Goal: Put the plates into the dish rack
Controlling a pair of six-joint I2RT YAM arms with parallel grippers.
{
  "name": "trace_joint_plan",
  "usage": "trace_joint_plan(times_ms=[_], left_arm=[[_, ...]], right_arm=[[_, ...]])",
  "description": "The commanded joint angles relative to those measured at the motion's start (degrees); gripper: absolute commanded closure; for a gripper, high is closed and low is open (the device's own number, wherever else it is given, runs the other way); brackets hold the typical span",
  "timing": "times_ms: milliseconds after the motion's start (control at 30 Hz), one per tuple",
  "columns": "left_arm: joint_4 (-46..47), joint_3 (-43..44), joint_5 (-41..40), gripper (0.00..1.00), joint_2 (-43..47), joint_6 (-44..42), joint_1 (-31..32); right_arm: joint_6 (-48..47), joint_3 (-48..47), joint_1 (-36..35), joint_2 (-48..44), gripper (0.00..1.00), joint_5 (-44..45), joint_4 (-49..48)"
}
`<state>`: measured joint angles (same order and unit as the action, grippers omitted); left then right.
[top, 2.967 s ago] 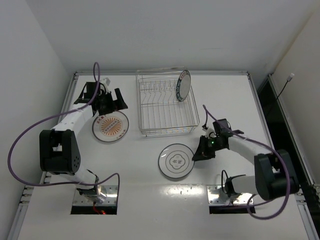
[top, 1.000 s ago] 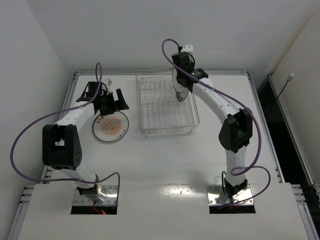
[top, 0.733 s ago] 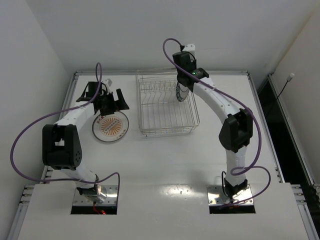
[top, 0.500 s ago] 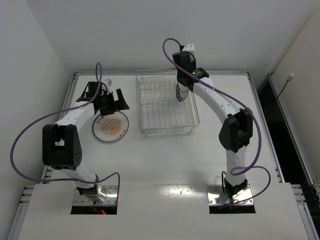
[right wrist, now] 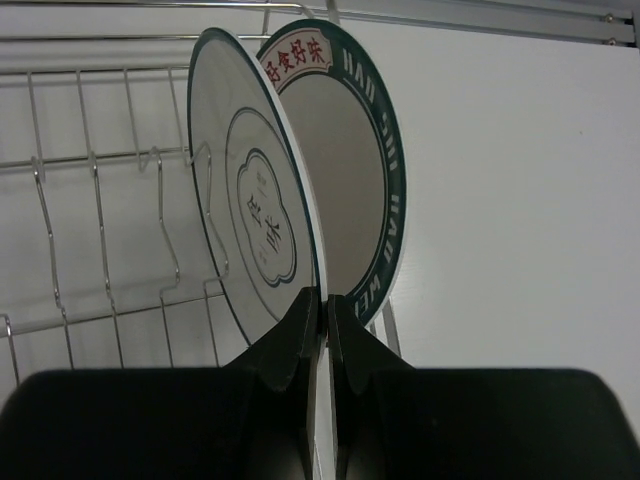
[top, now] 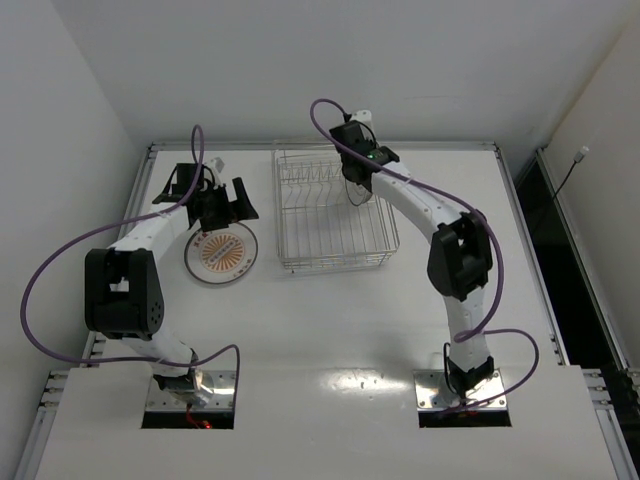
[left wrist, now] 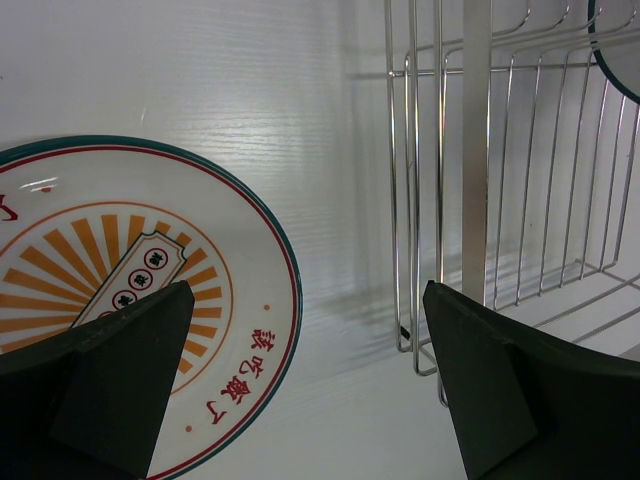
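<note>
**R claw** (right wrist: 322,305): fingers pinched together on the upper rim of the white plate (right wrist: 245,200), which stands on edge among the prongs of the dish rack (right wrist: 90,200). The plate face, up and to the left of the claw, has a dark ring and a small dark motif w/ two chars, too small to read. Just behind it, up and to the right of the claw, a green-band plate (right wrist: 375,170) also stands upright. It has red Chinese chars at the top and white capitals along the band starting "HA"; the rest is unclear. Cannot tell whether the two plates touch.

**L claw** (left wrist: 307,300): fingers spread wide w/ nothing btwn them, over the table (left wrist: 250,80). The sunburst plate (left wrist: 130,280) lies flat beneath the view-left finger and reaches partway into the gap. It has orange rays, red and green rim lines, red Chinese chars near the rim and a ticket-like emblem. The rack wires are by the other finger, apart from the plate.
</note>
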<state>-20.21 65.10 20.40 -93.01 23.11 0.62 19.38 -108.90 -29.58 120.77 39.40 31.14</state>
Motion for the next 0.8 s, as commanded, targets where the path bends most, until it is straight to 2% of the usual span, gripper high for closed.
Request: trace_joint_plan(times_ms=[0,67,133,167,233,267,367,400,500,567,667,733,767], left_arm=[[0.52,2.22,0.35,0.01,0.02,-0.26,-0.54],[0.52,2.22,-1.15,0.01,0.64,-0.26,-0.54],[0.52,1.70,-4.56,0.01,1.95,-0.26,-0.54],[0.52,1.70,-5.63,0.01,2.83,-0.26,-0.54],[0.00,1.17,-8.26,0.01,3.89,-0.26,-0.54],[-0.01,1.17,-8.80,0.01,4.67,-0.26,-0.54],[-0.01,0.12,-12.48,0.01,6.70,-0.26,-0.54],[-0.01,0.11,-14.23,0.01,7.23,-0.26,-0.54],[-1.23,-0.41,-23.11,0.01,9.24,0.88,-0.54],[-1.24,-0.94,-27.06,0.01,9.86,1.41,-0.54],[-2.63,-0.94,-27.70,0.01,7.59,2.02,-0.54],[-4.92,2.22,-25.25,0.01,4.18,2.02,-0.54],[-3.36,2.22,-19.49,0.01,4.15,0.98,-0.54]], right_arm=[[1.89,0.09,-0.91,-0.89,1.00,-1.42,-1.96],[1.89,0.62,-0.91,-0.89,1.00,-1.96,-1.34],[2.51,1.32,-0.91,-2.46,0.94,-3.18,-0.73],[2.51,1.85,-0.91,-3.08,0.85,-3.19,-0.73],[1.38,1.85,-0.91,-4.92,0.74,-4.76,0.07],[0.58,1.85,-0.91,-5.80,0.61,-5.46,0.07],[-1.88,1.85,-1.44,-10.19,0.43,-6.79,0.59],[-1.89,2.37,-1.44,-11.51,0.33,-6.79,0.59],[-3.20,3.69,-1.44,-17.05,0.20,-9.33,0.59],[-3.20,5.79,-1.44,-20.03,0.18,-11.96,0.59],[-3.20,11.57,-1.44,-26.80,0.17,-15.57,-0.28],[-2.68,15.45,-1.44,-32.49,0.17,-17.76,-2.74],[-2.15,19.39,-1.44,-34.36,0.15,-18.30,-3.88]])
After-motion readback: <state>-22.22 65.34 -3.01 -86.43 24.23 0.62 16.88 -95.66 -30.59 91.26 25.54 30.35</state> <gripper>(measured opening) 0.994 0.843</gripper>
